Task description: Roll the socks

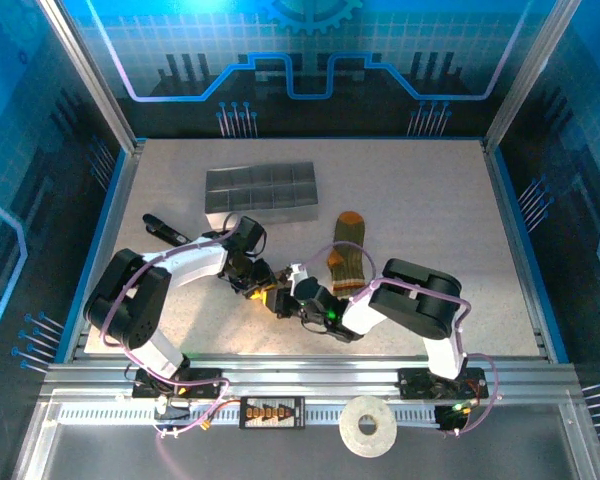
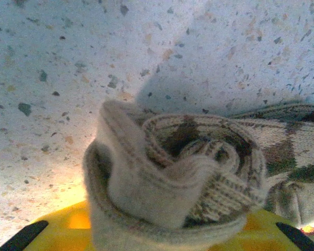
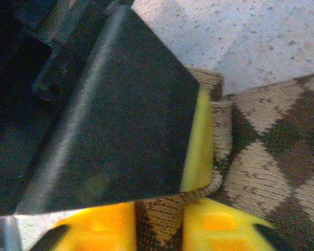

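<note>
The beige-brown argyle sock [image 2: 172, 172] is wound into a loose roll on the speckled table, its unrolled leg [image 3: 272, 146] trailing off flat. My left gripper [image 2: 167, 238] holds the roll, which fills the gap between its yellow fingers [image 2: 68, 225]. My right gripper [image 3: 157, 225] pinches a fold of the same sock between its yellow pads [image 3: 104, 225], right against the left gripper's black finger [image 3: 120, 115]. In the top view the two grippers [image 1: 260, 283] [image 1: 285, 300] meet at the table's middle front. The olive green sock with orange toe [image 1: 348, 255] lies flat just right of them.
A grey divided tray [image 1: 260, 195] stands at the back left of centre. A black tool [image 1: 165, 230] lies at the left. A roll of tape [image 1: 368, 428] rests on the front rail. Both arms crowd the middle front.
</note>
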`<action>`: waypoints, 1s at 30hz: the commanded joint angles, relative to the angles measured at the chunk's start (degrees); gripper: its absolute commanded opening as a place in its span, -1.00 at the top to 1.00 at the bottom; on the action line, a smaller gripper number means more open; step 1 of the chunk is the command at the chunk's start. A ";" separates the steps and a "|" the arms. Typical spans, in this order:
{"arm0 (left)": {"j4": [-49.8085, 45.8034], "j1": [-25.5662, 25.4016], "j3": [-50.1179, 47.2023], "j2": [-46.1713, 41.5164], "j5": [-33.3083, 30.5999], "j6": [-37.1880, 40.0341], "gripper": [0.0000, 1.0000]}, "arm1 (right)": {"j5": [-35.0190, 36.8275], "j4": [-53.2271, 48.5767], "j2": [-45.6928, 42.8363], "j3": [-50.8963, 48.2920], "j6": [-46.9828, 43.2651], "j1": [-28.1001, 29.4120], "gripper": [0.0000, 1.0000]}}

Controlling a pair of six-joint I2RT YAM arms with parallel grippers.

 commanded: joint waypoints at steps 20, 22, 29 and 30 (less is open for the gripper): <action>-2.70 16.88 -6.14 -10.94 -0.86 -22.71 1.00 | -8.08 -36.50 -17.05 9.80 -53.02 -3.33 -0.11; -1.46 14.32 -8.99 -11.28 -2.03 -24.79 1.00 | -7.07 -34.44 -15.93 9.85 -52.08 -2.32 -0.10; -2.78 5.41 -13.49 -11.82 -7.43 -29.66 1.00 | -2.69 -23.40 -13.15 5.68 -50.12 1.75 -0.07; -3.08 4.41 -13.58 -11.75 -7.98 -30.13 1.00 | -2.27 -22.15 -12.72 4.97 -50.22 2.38 -0.08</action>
